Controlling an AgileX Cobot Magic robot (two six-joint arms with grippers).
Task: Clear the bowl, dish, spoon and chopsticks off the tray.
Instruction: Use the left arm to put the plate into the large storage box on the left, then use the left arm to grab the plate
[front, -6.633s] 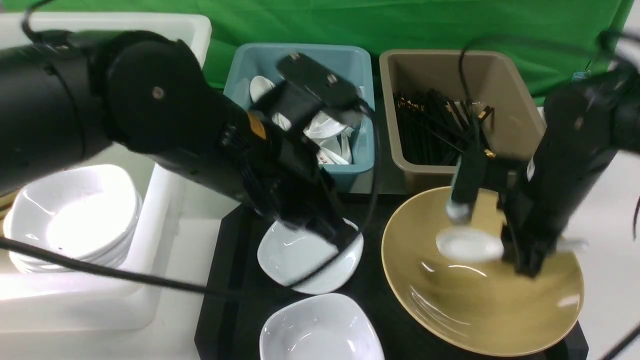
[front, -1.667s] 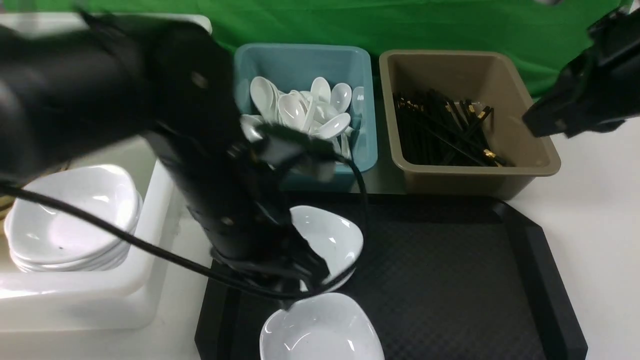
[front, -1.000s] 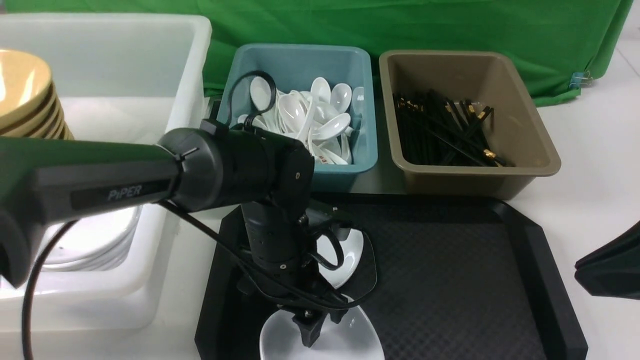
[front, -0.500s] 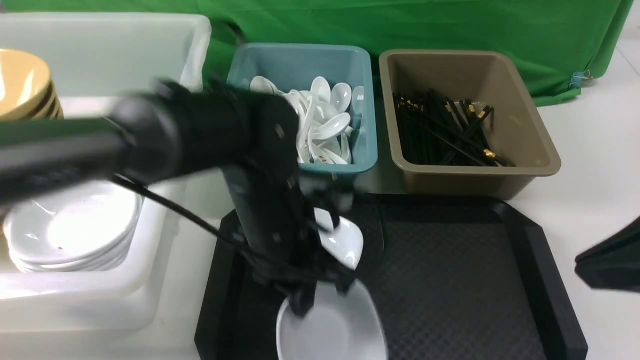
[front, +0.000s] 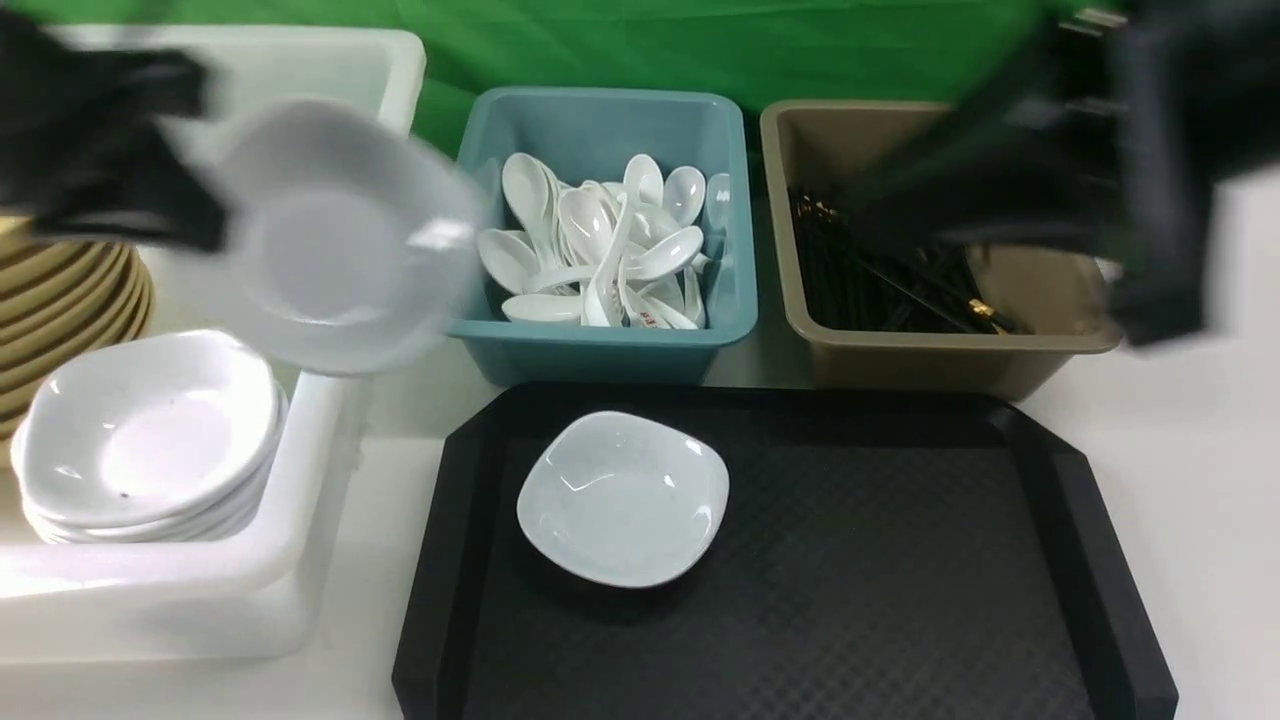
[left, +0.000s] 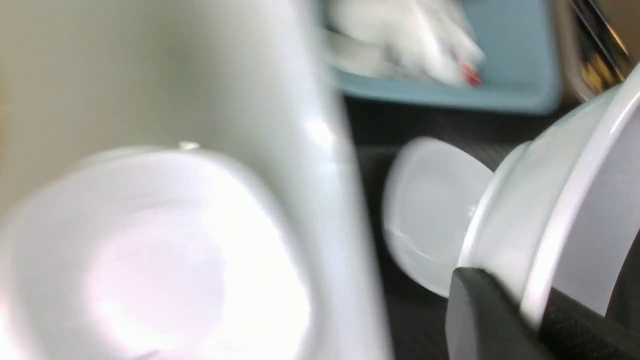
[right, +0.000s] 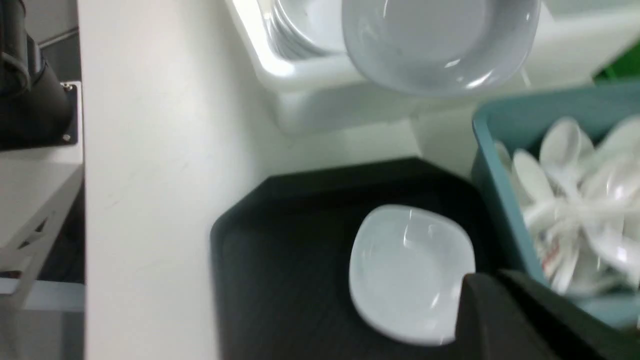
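The left end effector (front: 195, 210) is clamped on the rim of a small white squarish plastic dish (front: 340, 240), above the white plastic bin (front: 300, 600). A second white squarish dish (front: 622, 498) sits in the 10 o'clock part of the black diamond-textured tray (front: 900, 560), at 4 o'clock from that arm. The right end effector (right: 482, 300) is closed and seemingly empty, so probably the freer arm. The second dish lies toward its 8 o'clock and has no long axis.

front cam: high on the robot's side, facing forward and down over the flat black diamond-textured plastic tray (front: 900, 560); teal plastic bin of white spoons (front: 600, 355) at the tray's 12 o'clock. left wrist cam: very close, blurred. right wrist cam: high, looking down. all three share the small white squarish dish (front: 622, 497) on the tray.
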